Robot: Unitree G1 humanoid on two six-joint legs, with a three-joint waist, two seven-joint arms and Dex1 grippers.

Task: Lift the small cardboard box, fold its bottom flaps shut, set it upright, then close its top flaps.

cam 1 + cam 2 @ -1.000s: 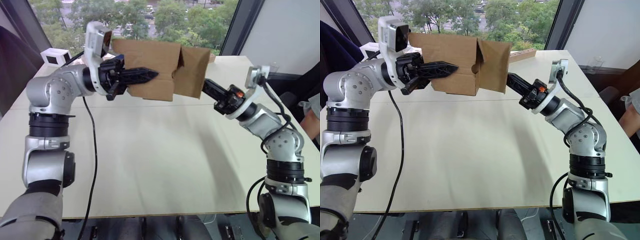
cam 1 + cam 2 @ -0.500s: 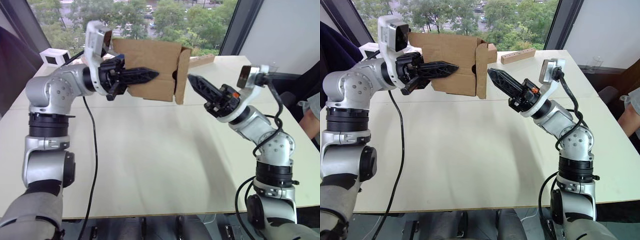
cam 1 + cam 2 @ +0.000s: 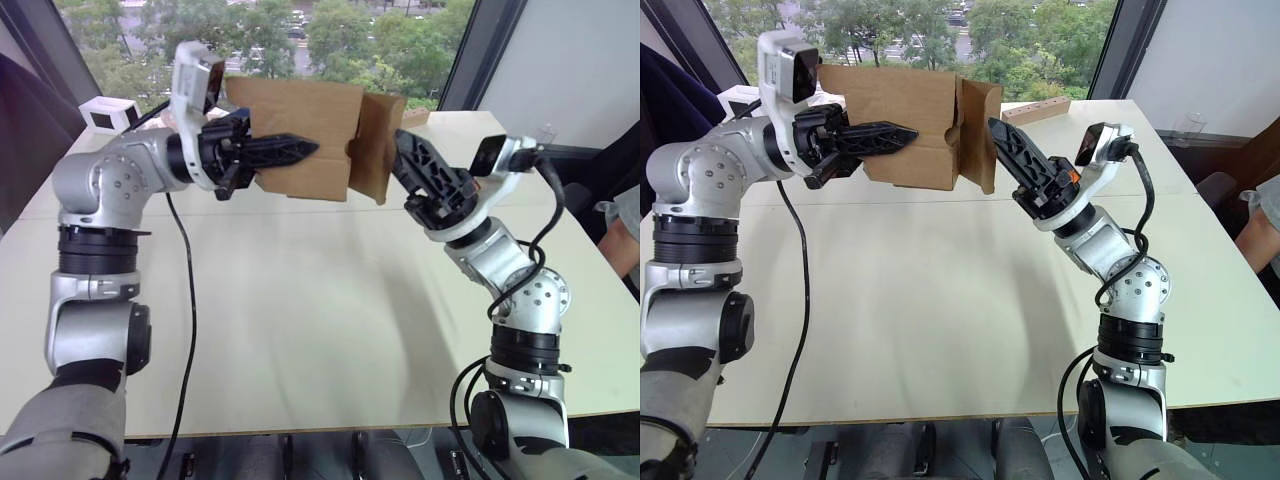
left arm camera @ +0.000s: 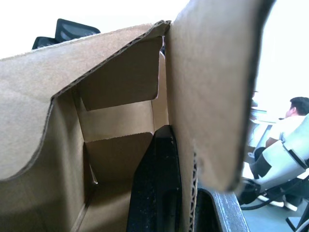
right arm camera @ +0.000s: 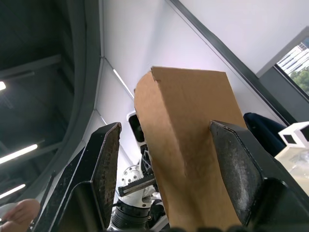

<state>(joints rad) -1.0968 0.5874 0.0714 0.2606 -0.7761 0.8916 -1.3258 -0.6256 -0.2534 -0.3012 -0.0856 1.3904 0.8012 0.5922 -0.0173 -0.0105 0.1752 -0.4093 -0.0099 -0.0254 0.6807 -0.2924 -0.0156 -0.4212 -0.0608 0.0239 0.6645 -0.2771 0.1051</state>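
Above the worktop (image 3: 300,330), my left tool (image 3: 290,150) pinches the near wall of the cardboard box (image 3: 300,135), one finger (image 4: 157,193) inside and one outside, holding the box in the air on its side. My right tool (image 3: 1008,140) is spread wide, its fingers (image 5: 104,164) straddling one of the bottom flaps (image 3: 378,140) at the box's open right end. That flap hangs partly folded across the opening. Farther back on the worktop lies a wooden block (image 3: 1035,110).

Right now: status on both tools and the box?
Left tool clamped on box wall, box held off table. Right tool open, straddling the hanging flap. Bottom not folded shut yet.
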